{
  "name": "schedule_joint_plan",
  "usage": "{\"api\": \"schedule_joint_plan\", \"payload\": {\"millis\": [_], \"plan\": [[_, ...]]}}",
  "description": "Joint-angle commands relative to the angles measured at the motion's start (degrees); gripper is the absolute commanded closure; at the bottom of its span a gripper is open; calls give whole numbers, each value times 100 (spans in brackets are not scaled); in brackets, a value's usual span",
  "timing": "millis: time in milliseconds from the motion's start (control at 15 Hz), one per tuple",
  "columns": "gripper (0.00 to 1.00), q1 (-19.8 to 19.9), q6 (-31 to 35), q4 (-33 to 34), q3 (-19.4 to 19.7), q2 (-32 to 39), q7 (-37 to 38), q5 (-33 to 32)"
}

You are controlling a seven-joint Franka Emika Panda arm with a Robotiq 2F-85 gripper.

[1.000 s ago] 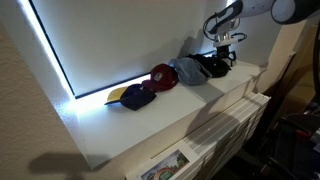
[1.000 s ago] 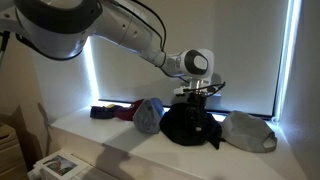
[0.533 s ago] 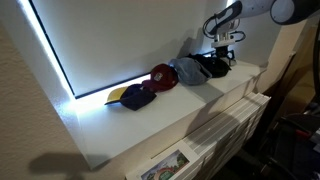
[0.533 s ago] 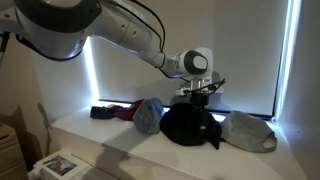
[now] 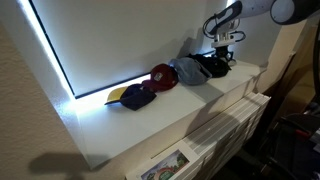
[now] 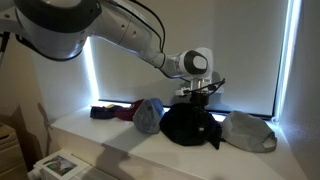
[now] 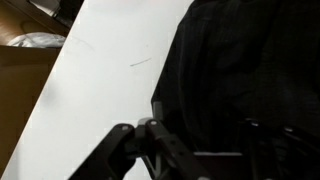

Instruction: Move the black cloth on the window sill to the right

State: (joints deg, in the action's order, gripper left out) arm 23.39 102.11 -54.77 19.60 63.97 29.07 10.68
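Observation:
The black cloth lies bunched on the white window sill, between a blue-grey cap and a light grey cap. It also shows in an exterior view near the sill's far end. My gripper hangs straight down just above it, also seen in an exterior view. In the wrist view the cloth fills the right side, with the gripper over it. The jaws stand apart and hold nothing. The right finger is hard to make out against the dark fabric.
A light grey cap lies right of the cloth near the bright window edge. A blue-grey cap, a red cap and a dark one lie left. A radiator sits below the sill.

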Motion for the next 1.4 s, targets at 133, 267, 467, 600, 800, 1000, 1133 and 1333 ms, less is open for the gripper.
{"api": "schedule_joint_plan", "payload": {"millis": [133,267,467,600,800,1000,1133,1333], "plan": [[84,8,-84,45,5,26,-59,-37],[98,3,-82,47,8,23,-58,-43],[100,0,-84,52,12,22,-55,-49],[100,7,-116,67,-7,7,-95,-39],[100,104,-340,2,-286,-325,-968,103],[100,-151,-443,-330,-254,-1060,-1781,-90],[100,-307,-563,-435,-213,-1501,-2318,-218],[100,-545,-873,-509,-180,-2202,-3031,-454]]}}
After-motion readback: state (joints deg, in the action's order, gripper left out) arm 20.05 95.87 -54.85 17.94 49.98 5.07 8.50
